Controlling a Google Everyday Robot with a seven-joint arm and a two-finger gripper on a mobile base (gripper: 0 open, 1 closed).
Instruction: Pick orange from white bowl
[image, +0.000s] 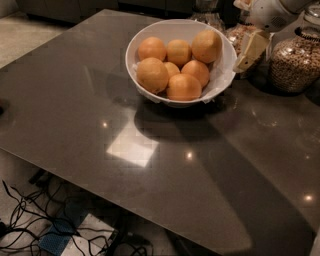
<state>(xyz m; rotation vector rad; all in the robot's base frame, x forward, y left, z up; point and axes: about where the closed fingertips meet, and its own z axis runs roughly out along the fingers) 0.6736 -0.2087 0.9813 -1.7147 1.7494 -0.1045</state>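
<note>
The white bowl (222, 75) stands at the far middle of the dark table and holds several oranges. The largest ones are an orange (207, 46) at the back right and another orange (152, 75) at the front left. My gripper (248, 54) hangs at the top right, just outside the bowl's right rim and level with it. It is cream-coloured under a white wrist and holds nothing that I can see. It touches no orange.
Glass jars of grain (295, 62) stand right behind and beside my gripper, with another jar (240, 35) partly hidden by it. The dark table (150, 150) stretches toward me. Its front edge is low in view, with cables (60, 225) on the floor below.
</note>
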